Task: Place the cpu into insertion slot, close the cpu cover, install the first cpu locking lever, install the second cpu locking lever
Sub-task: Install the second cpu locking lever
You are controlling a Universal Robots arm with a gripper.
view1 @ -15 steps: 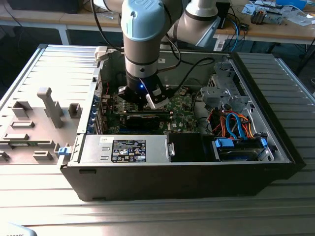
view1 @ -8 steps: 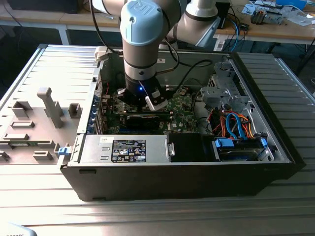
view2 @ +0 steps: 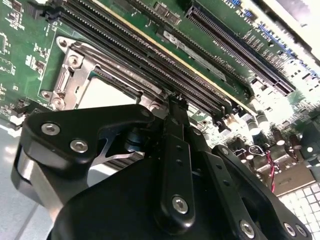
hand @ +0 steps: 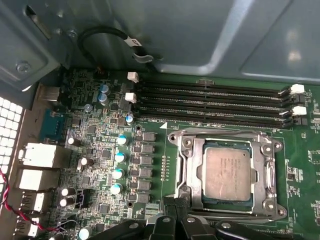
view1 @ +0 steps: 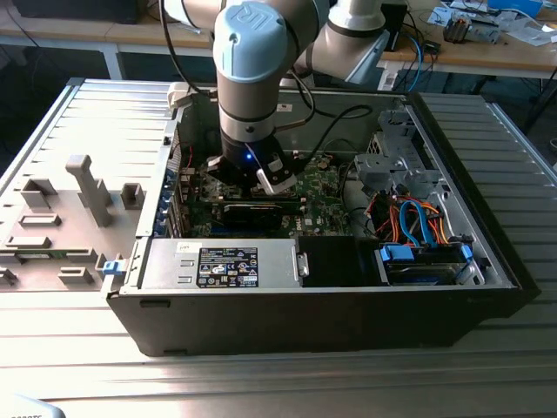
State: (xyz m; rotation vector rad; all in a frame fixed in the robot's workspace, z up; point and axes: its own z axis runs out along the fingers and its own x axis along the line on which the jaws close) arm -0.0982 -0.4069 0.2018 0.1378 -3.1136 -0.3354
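While the arm reaches down into the open computer case [view1: 487, 261] in the exterior view, the gripper [hand: 175, 202] hangs low over the green motherboard [hand: 150, 165], its black fingers [view2: 172, 112] drawn together to a narrow tip with nothing between them. That tip stands just beside the near edge of the insertion slot [hand: 227, 172], at the silvery frame's rim; whether it touches the frame cannot be told.

One cpu [hand: 229, 172] lies flat in the slot, its grey metal top showing through the square window of the cpu cover [hand: 192, 165], which lies down over it. In the second wrist view the same pale chip top [view2: 107, 92] shows just beyond the fingers, inside the metal frame.

Past the socket run four long black memory slots [hand: 215, 105], side by side and parallel, with white latches at their ends. Beside the socket stands a column of five small blue-topped capacitors [hand: 120, 157], with more near them.

In the exterior view, one long black card [view1: 252, 213] lies across the board under the wrist, a grey power supply box [view1: 222, 261] sits along the case's front wall, and blue and orange cables [view1: 413, 218] lie toward the exterior view's right.
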